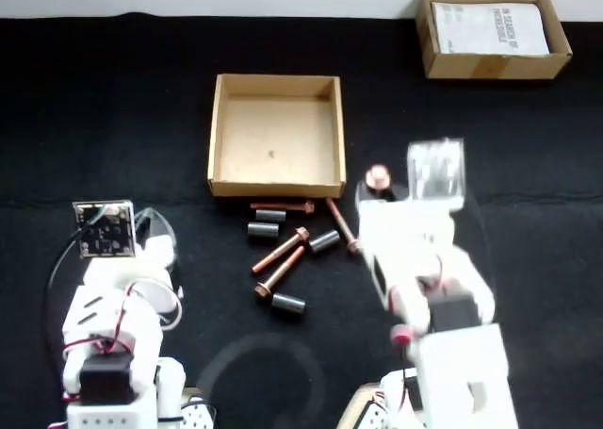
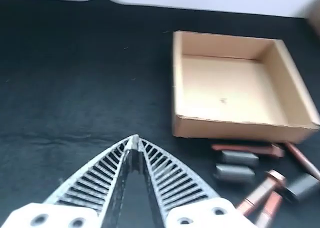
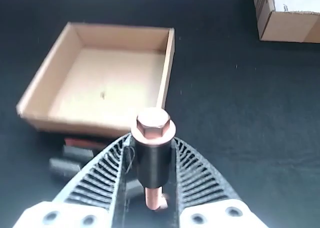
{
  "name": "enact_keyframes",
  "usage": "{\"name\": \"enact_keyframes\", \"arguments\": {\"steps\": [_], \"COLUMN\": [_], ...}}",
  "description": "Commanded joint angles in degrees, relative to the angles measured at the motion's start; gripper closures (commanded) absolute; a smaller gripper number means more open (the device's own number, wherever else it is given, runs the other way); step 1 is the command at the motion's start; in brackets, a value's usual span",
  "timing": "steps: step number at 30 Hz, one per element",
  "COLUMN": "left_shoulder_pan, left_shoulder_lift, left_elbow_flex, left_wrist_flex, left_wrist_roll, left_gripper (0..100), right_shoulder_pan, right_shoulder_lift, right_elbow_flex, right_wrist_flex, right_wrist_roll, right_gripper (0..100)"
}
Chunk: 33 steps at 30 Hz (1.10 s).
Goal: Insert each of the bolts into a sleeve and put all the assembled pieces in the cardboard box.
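1. I am watching the left arm sitting folded over its base in the lower left of the high view, its wrist camera board facing up.
2. The left gripper is pointing up the frame in the high view, away from its base, its two ribbed fingers pressing together at the tips.
3. The right arm is lying extended from the lower right towards the middle of the high view, farther up the frame than the left.
4. The right gripper is clamping a sleeved bolt, its fingers bowing around it, with the bolt head poking past the tips.
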Motion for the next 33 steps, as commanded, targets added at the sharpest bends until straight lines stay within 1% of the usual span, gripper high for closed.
{"name": "enact_keyframes", "arguments": {"steps": [1,6,7,11,13,17,20,26,33], "left_shoulder_pan": [-4.44,-9.27,-9.98,-13.58,-15.43,-18.51,-18.86,-19.12,-20.88], "left_shoulder_lift": [-0.4,-0.31,0.31,0.48,0.92,2.15,3.12,3.38,3.12], "left_elbow_flex": [5.76,15.34,15.43,15.34,15.34,15.43,15.52,15.52,15.52], "left_wrist_flex": [-8.53,-20.13,-22.07,-22.24,-22.15,-19.16,-16.18,-16.0,-15.91], "left_wrist_roll": [-0.26,-0.18,0.35,9.41,13.89,19.6,21.01,20.84,20.84], "left_gripper": [99,99,99,99,99,99,99,99,99], "right_shoulder_pan": [-1.01,-6.2,-7.25,-10.59,-11.03,-10.95,-11.03,-11.21,-11.12], "right_shoulder_lift": [17.8,35.12,38.2,49.98,55.96,67.38,75.38,89.54,100.0], "right_elbow_flex": [-22.11,-42.15,-45.85,-60.35,-67.91,-83.56,-93.76,-108.44,-117.58], "right_wrist_flex": [3.82,13.58,15.78,26.51,30.99,38.11,42.42,49.19,49.8], "right_wrist_roll": [-2.9,-2.55,-2.2,7.38,10.9,17.85,25.05,40.26,53.89], "right_gripper": [99.2,99.2,99.2,99.2,99.2,99.2,99.2,99.2,99.2]}}
